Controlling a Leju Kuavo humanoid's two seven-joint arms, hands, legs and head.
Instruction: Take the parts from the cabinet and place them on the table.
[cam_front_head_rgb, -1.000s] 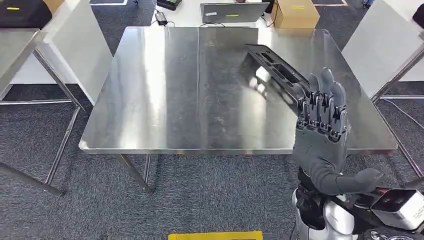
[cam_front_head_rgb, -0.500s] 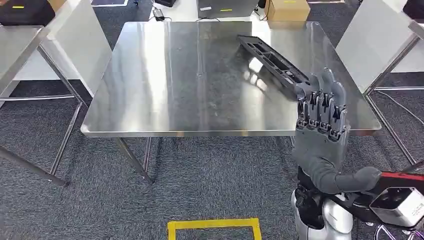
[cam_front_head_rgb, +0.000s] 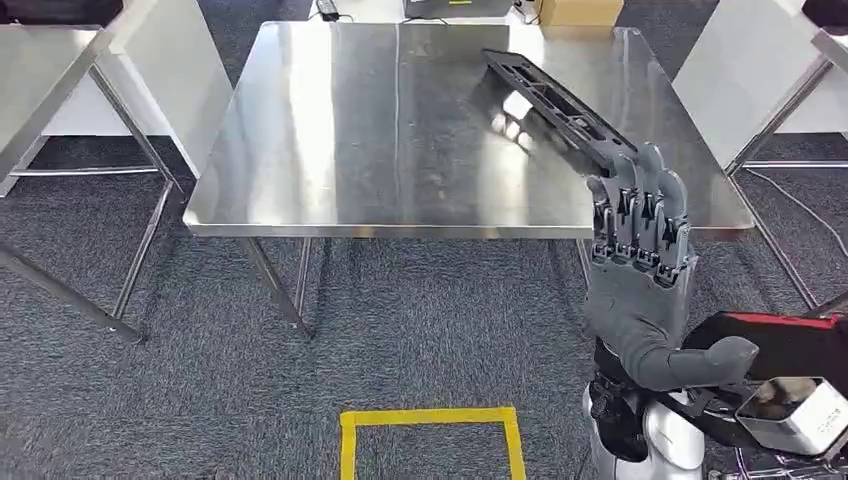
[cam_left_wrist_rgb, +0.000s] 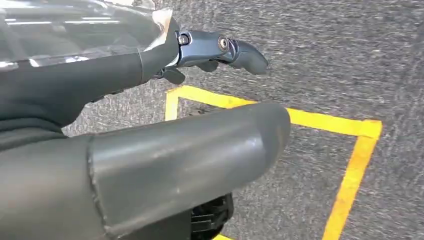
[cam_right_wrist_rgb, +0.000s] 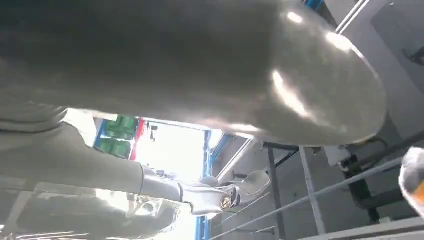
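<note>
My right hand (cam_front_head_rgb: 640, 250) covers the near end of the part (cam_front_head_rgb: 556, 104), but I am not gripping it. The table's (cam_front_head_rgb: 330, 150) far edge is cut off.

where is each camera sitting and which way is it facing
Head view: high on the body, looking down at the steel table; right hand raised, empty, in front of a long black part.
Left wrist view: looks down at carpet and yellow floor tape, behind the left hand.
Right wrist view: faces upward, behind the right hand.
Shared: tape, right hand.
</note>
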